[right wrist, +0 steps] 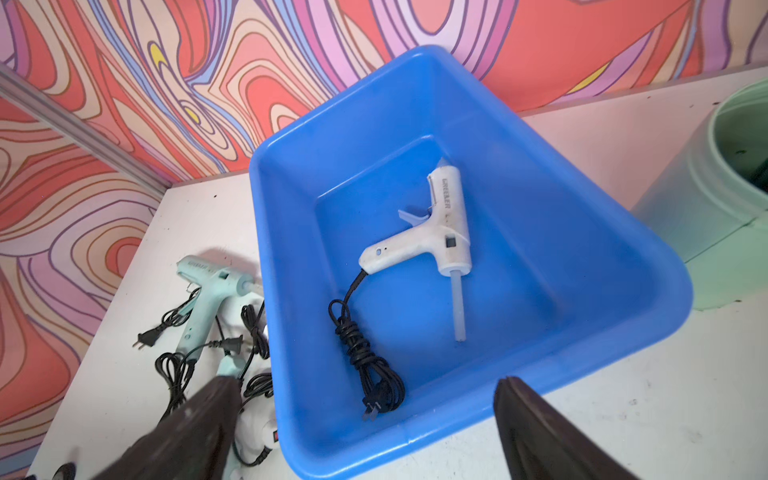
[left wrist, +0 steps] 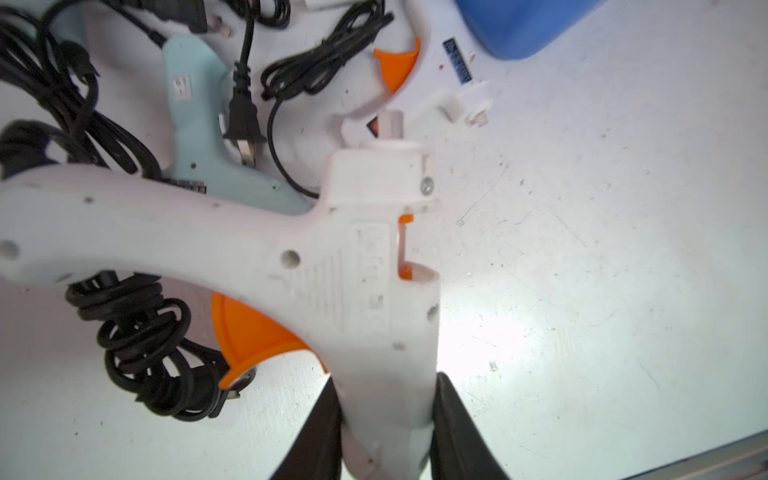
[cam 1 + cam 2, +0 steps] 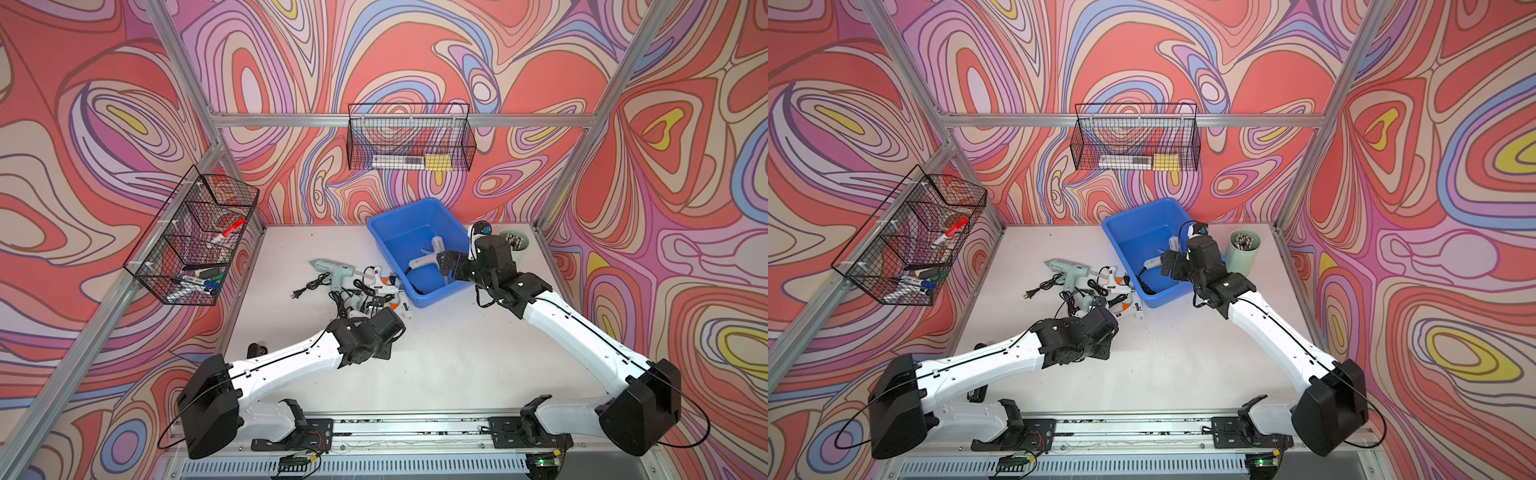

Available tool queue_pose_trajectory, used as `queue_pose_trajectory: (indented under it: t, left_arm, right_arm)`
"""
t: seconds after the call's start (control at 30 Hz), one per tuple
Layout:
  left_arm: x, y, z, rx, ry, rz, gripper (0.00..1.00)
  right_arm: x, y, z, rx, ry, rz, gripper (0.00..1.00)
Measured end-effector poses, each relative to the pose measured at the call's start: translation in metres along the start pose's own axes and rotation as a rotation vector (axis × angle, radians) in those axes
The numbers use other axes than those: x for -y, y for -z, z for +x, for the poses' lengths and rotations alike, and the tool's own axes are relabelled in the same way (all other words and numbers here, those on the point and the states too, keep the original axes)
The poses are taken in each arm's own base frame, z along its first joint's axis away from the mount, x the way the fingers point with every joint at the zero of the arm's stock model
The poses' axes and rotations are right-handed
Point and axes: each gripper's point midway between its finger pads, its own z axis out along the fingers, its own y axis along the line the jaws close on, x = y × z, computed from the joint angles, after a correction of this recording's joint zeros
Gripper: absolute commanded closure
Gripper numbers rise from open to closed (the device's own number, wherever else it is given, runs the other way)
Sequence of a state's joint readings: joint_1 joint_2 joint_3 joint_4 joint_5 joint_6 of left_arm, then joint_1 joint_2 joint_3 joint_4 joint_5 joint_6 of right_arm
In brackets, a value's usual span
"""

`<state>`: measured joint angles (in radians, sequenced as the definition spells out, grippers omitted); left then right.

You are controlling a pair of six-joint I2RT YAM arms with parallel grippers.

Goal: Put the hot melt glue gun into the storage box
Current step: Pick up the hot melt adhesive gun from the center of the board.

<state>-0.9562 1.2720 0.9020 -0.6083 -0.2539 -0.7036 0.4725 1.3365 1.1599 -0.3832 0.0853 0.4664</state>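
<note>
The hot melt glue gun [image 2: 353, 270], white with an orange trigger, is held by the left gripper [image 2: 386, 374]. The two black fingers [image 2: 316, 436] are pressed against either side of the barrel at its nozzle end, with the jaws narrowed onto it. A bundled black cord [image 2: 145, 353] is seen beside the trigger. The gun is lifted clear of the white table [image 2: 582, 249], though in both top views the grip is hidden under the wrist.

Just beyond the held gun lie a pale blue glue gun [image 2: 195, 124] and a second orange-triggered gun [image 2: 395, 62]. In a top view this pile of guns and cords [image 3: 361, 286] is found at the middle of the table, just left of the storage box [image 3: 415, 216], with the held gun at its near edge.

The storage box is placed far and right of centre. On its floor a white glue gun with a pale trigger [image 1: 432, 237] lies flat, its cord coiled beside it. The right gripper [image 1: 365, 382] is held over the near part of the box with its jaws spread wide and nothing between them.

A pale green cup [image 3: 517, 247] stands just right of the box. Black wire baskets are hung on the left wall [image 3: 195, 237] and the far wall [image 3: 411, 141]
</note>
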Motion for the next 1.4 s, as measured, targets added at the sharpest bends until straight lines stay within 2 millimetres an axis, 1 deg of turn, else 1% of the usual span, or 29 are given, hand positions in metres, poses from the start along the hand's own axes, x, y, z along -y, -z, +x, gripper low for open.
queue_pose_trajectory:
  t: [0.1, 0.2, 0.3, 0.43, 0.63, 0.7, 0.83, 0.97, 1.03, 1.1, 1.3, 1.4]
  left_arm:
    - [0.011, 0.011, -0.019, 0.085, -0.059, 0.062, 1.00]
    - [0.023, 0.016, -0.032, 0.141, -0.123, 0.113, 1.00]
    - [0.033, 0.018, -0.041, 0.183, -0.179, 0.150, 1.00]
    - [0.041, 0.019, -0.051, 0.226, -0.228, 0.173, 1.00]
    - [0.051, 0.023, -0.066, 0.293, -0.240, 0.196, 1.00]
    - [0.054, 0.026, -0.073, 0.317, -0.238, 0.203, 1.00]
    - [0.056, 0.031, -0.090, 0.358, -0.232, 0.210, 1.00]
    - [0.059, 0.037, -0.106, 0.394, -0.227, 0.217, 1.00]
    - [0.058, 0.038, -0.111, 0.405, -0.224, 0.217, 1.00]
    - [0.057, 0.037, -0.112, 0.406, -0.223, 0.215, 1.00]
    - [0.056, 0.033, -0.113, 0.400, -0.221, 0.212, 1.00]
    - [0.055, 0.033, -0.113, 0.400, -0.219, 0.212, 1.00]
  right_arm:
    - [-0.013, -0.002, 0.007, -0.042, -0.025, -0.073, 0.09]
    - [-0.031, -0.005, 0.013, -0.081, -0.064, -0.171, 0.14]
    - [-0.049, -0.008, 0.019, -0.120, -0.103, -0.276, 0.16]
    - [-0.066, -0.012, 0.034, -0.181, -0.154, -0.384, 0.18]
    - [-0.078, -0.013, 0.057, -0.255, -0.215, -0.476, 0.22]
    - [-0.082, -0.012, 0.060, -0.266, -0.227, -0.497, 0.22]
    - [-0.094, -0.007, 0.060, -0.271, -0.230, -0.546, 0.23]
    - [-0.105, -0.004, 0.061, -0.275, -0.225, -0.584, 0.26]
    - [-0.109, -0.004, 0.061, -0.275, -0.223, -0.600, 0.31]
    - [-0.113, -0.004, 0.062, -0.279, -0.225, -0.610, 0.35]
    - [-0.121, -0.008, 0.067, -0.294, -0.228, -0.637, 0.51]
    - [-0.125, -0.007, 0.066, -0.291, -0.223, -0.652, 0.66]
